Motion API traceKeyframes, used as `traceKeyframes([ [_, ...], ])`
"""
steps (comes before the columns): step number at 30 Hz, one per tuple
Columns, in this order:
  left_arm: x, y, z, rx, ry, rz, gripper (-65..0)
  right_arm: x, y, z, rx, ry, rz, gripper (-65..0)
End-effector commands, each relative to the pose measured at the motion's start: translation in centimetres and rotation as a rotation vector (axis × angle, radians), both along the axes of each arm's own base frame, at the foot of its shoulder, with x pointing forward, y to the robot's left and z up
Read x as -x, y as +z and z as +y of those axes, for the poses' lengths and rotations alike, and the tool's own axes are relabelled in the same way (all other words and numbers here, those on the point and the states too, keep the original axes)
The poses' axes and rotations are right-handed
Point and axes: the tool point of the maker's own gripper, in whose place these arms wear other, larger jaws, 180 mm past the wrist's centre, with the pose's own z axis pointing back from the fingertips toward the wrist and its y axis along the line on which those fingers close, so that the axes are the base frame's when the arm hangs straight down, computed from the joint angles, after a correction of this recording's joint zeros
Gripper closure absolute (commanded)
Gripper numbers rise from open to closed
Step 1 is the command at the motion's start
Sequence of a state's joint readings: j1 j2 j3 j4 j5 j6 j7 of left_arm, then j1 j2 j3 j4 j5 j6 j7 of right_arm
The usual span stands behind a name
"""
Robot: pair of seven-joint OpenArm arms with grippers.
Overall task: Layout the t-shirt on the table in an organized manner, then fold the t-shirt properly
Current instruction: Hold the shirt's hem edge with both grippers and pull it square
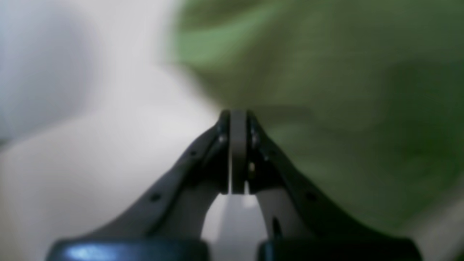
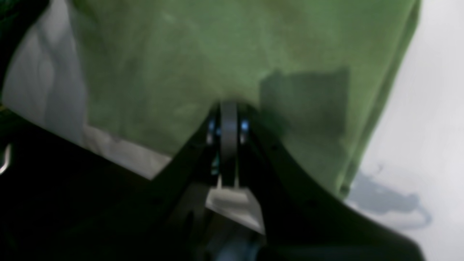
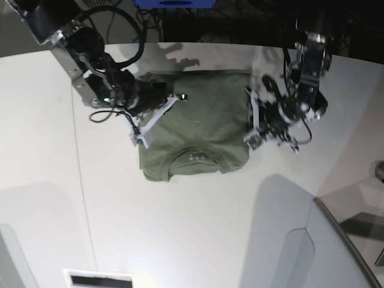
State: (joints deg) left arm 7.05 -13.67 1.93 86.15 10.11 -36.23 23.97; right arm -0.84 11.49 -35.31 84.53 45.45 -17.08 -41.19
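T-shirt [image 3: 195, 129] spread on the white surface [image 3: 180, 240]; left tool [image 1: 238, 119] and right tool [image 2: 229, 108], both fully closed, are at opposite side edges, apparently for a fold.

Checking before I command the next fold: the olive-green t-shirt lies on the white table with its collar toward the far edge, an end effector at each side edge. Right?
Not quite. In the base view the t-shirt lies on the white table with its collar toward the near edge, not the far one. The left end effector and right end effector are indeed at its side edges.
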Motion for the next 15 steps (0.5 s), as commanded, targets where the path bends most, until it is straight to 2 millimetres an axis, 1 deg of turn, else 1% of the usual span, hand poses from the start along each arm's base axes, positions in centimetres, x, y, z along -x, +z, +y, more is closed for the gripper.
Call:
traceKeyframes([
  [1,-1.2,2.2,-1.1,0.068,0.002,-0.069,0.0,-0.6,0.4,0.1,-0.01,0.001,-0.017,0.0],
  [4,0.1,2.7,-2.9,0.16,0.021,-0.062,0.0,-0.5,0.1,-0.2,-0.003,0.0,-0.011,0.0],
  [6,0.3,2.4,-3.3,0.17,0.041,-0.057,0.0,-0.3,-0.3,-0.6,0.009,-0.004,-0.002,0.0],
  [9,1.6,1.0,-4.8,0.171,-0.005,-0.008,0.0,-0.2,-1.4,-1.3,0.03,-0.021,0.014,0.0],
  [12,3.2,-0.6,-5.1,0.148,-0.045,0.048,0.0,0.2,-2.5,-2.0,0.05,-0.041,0.022,0.0],
  [15,4.3,-1.7,-4.6,0.126,-0.061,0.085,0.0,0.8,-3.5,-2.5,0.069,-0.048,0.047,0.0],
])
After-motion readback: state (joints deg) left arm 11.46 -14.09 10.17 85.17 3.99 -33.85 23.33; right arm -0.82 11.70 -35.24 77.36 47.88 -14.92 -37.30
